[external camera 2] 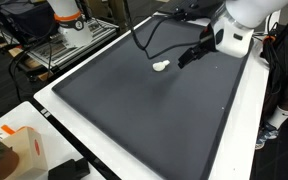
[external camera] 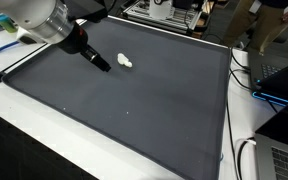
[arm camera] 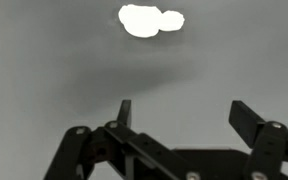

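Observation:
A small white lumpy object [external camera: 126,61] lies on the dark grey mat [external camera: 134,100]. It also shows in the other exterior view [external camera 2: 162,66] and at the top of the wrist view [arm camera: 149,20]. My gripper [external camera: 103,65] hovers just beside the white object, a little above the mat, seen too in the other exterior view [external camera 2: 183,60]. In the wrist view the two black fingers [arm camera: 184,112] stand wide apart with nothing between them. The white object lies ahead of the fingertips, apart from them.
The mat covers most of a white table [external camera 2: 54,105]. Cables run along the table's edge [external camera: 246,95]. A laptop [external camera: 284,85] sits off the mat. A cart with equipment [external camera 2: 69,35] stands behind. A cardboard box [external camera 2: 19,150] sits near a corner.

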`<state>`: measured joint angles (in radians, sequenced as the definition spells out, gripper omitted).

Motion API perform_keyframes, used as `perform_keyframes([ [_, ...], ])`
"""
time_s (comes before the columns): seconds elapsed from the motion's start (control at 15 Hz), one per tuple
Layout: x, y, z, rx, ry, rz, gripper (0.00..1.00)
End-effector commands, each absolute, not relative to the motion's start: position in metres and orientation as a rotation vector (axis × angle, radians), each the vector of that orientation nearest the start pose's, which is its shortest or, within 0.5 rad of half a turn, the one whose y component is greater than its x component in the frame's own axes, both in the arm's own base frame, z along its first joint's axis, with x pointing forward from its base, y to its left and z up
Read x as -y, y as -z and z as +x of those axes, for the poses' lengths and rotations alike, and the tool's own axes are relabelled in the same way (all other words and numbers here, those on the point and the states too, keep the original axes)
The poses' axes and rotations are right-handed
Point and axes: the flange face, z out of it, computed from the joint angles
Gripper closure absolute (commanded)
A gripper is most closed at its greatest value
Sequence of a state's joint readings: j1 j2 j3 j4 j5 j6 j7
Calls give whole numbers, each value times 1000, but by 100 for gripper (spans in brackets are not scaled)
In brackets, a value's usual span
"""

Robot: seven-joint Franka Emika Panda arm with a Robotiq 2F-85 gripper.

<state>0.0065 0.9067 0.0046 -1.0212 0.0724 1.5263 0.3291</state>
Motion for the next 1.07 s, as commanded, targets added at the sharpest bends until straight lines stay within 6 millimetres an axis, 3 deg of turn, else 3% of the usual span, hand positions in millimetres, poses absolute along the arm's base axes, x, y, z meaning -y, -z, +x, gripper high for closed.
perform_keyframes([
  [0.0, -31, -302, 701, -343, -558, -3101, 0],
  [0.2, -36, -311, 684, -208, -531, -3092, 0],
  [0.6, -43, -308, 647, -84, -390, -3073, 0],
  [0.67, -40, -307, 673, -132, -424, -3083, 0],
  [1.0, -44, -308, 655, -101, -410, -3082, 0],
])
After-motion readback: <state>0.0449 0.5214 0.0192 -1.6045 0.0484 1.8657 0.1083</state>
